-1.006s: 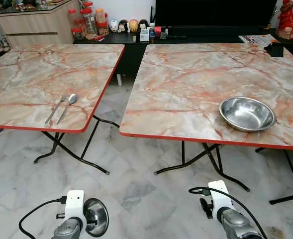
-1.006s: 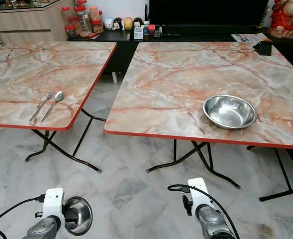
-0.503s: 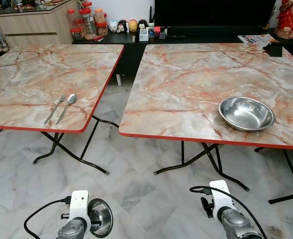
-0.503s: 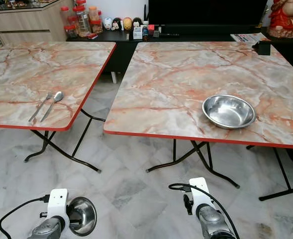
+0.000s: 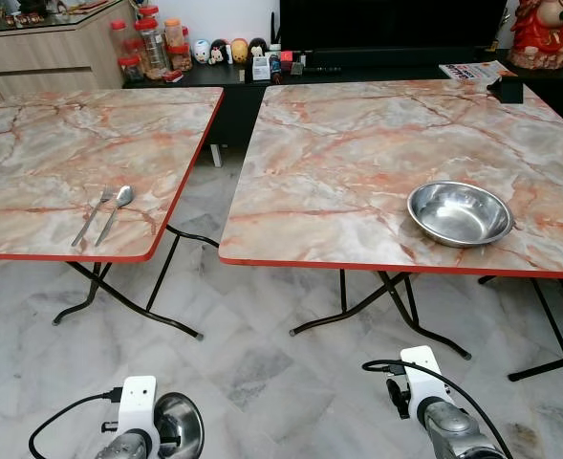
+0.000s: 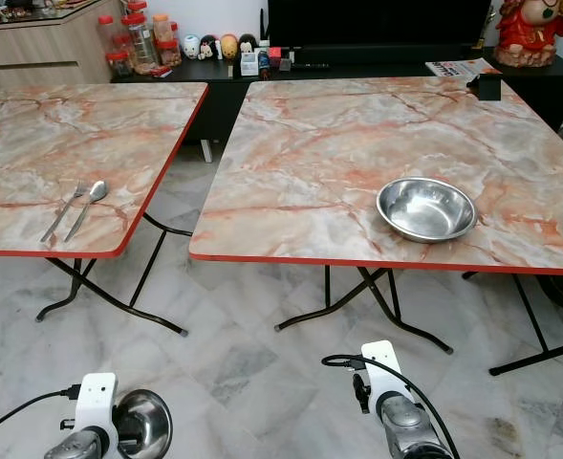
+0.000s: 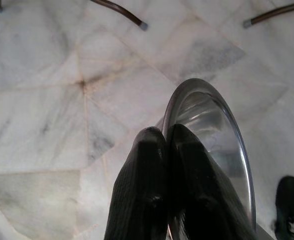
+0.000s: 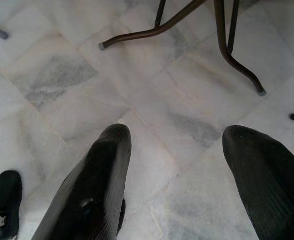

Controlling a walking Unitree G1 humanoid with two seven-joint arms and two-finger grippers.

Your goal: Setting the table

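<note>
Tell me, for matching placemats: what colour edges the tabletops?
Red, on the right table's edge, clearest in the left eye view.

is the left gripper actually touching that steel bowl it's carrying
Touching. In the left wrist view the left gripper has its fingers closed together on the rim of the steel bowl, with no gap between them.

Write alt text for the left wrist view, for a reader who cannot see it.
The left pincer, its two black fingers pressed together, grips the rim of a shiny steel bowl held on edge above a pale marble floor. Dark table feet show beyond it.
</note>
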